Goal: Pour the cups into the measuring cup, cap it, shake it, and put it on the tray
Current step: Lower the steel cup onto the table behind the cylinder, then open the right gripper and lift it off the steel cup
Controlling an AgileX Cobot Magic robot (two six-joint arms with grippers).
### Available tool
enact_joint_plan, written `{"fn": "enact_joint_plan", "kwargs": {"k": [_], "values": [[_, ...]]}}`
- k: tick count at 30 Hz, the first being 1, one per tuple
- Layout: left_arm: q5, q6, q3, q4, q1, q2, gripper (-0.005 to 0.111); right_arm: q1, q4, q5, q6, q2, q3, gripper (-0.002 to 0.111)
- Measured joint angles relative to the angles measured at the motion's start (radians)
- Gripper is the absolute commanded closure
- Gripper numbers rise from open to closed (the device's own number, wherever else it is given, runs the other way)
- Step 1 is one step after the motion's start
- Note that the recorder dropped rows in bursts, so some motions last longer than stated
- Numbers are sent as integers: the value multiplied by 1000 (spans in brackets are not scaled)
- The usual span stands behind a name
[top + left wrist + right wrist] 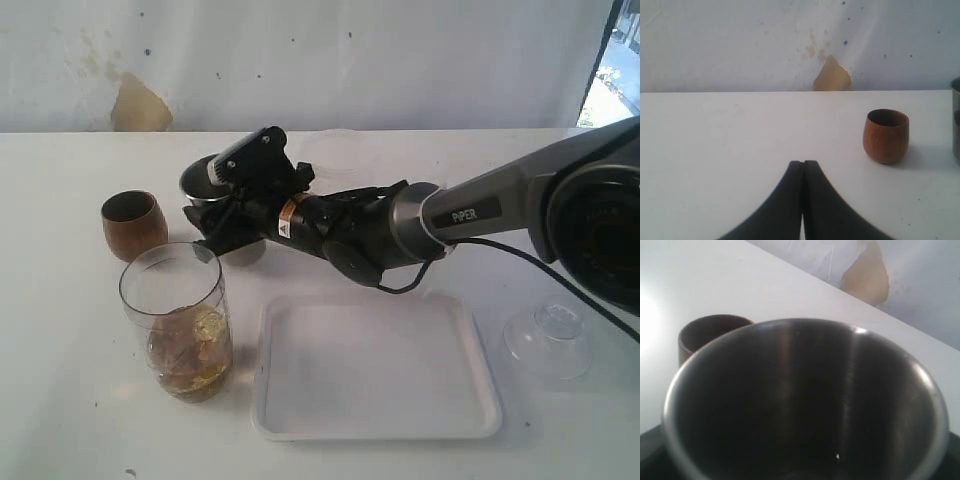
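Right jaws: are clasping the tumbler (200,185) from both sides, with the arm (470,212) reaching across the middle of the desk (60,420). Whether the tumbler is resting on the desk or hanging just above it, I cannot tell.
Left jaws: are pressing together, tip against tip, hovering well above bare desk and pointing toward the wall (330,60).
Measuring cup (180,320): is standing upright at the near left with its mouth open, holding amber liquid with pale lumps in its lower part.
Tray (375,370): is lying flat just beside the measuring cup, on its right and apart from it.
Lid (548,340): is sitting on the desk near the tray's right end, a clear dome.
Wooden cup (133,222): is standing upright behind the measuring cup and left of the tumbler, near both and touching neither.
Tumbler inside: is facing the right wrist camera, showing bare brushed steel, with the wooden cup peeking past its rim.
Frosted thing (338,150): is showing faintly behind the arm, whitish and round, too dim to tell more.
Wall patch (140,105): is showing tan where the wall is meeting the desk's far edge.
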Motion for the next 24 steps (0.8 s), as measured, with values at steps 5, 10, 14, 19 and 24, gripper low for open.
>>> {"fn": "enact_joint_plan", "kwargs": {"k": [5, 10, 14, 19, 24], "values": [[0, 0, 0, 0, 0, 0, 107, 0, 2, 9, -40, 0, 0, 108], [0, 0, 0, 0, 0, 0, 107, 0, 32, 10, -49, 0, 0, 108], [0, 0, 0, 0, 0, 0, 107, -2, 52, -31, -26, 0, 0, 108], [0, 0, 0, 0, 0, 0, 107, -12, 52, -49, -20, 4, 0, 108], [0, 0, 0, 0, 0, 0, 107, -12, 56, -182, -11, 55, 0, 108]]}}
